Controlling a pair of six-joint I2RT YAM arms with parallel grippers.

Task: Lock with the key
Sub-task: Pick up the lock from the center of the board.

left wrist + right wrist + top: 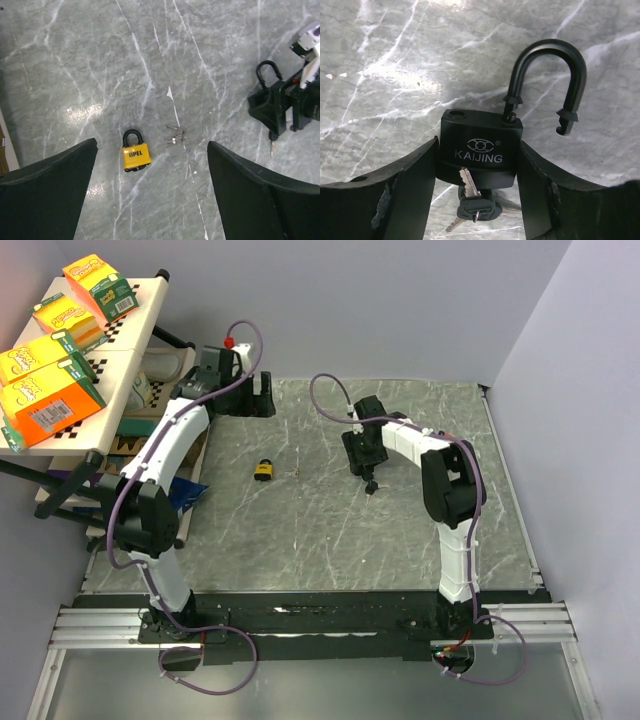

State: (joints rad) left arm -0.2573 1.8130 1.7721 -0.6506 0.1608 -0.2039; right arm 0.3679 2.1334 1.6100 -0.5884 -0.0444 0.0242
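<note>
Room: pale lilac walls [400, 300] close in the back and right side of the work area. At far left we note a white rack [120, 350] carrying yellow and orange boxes [45, 405].

Table [400, 540]: grey, marble-veined top, glossy, with glare patches in the wrist views.

Left hand [152, 143]: fingers spread wide, holding nothing, touching nothing. It hangs above the table at the rear left, looking down on the yellow padlock [136, 155].

Right hand [478, 142]: near the table's middle, partly closed, one finger against each flank of the black padlock [481, 131]. We read this as a grip on the body.

Black padlock: marked KAIJING. Its shackle [555, 55] is up and swung out, with the free end clear of the body.

Yellow padlock: marked OPEL, lying flat on the table, well apart from both hands, shackle seated.

Key [468, 181]: stuck in the underside of the black padlock, black head below, further keys on its ring.

Loose keys [175, 136]: a small bunch on the table just beside the yellow padlock, not touching it.
</note>
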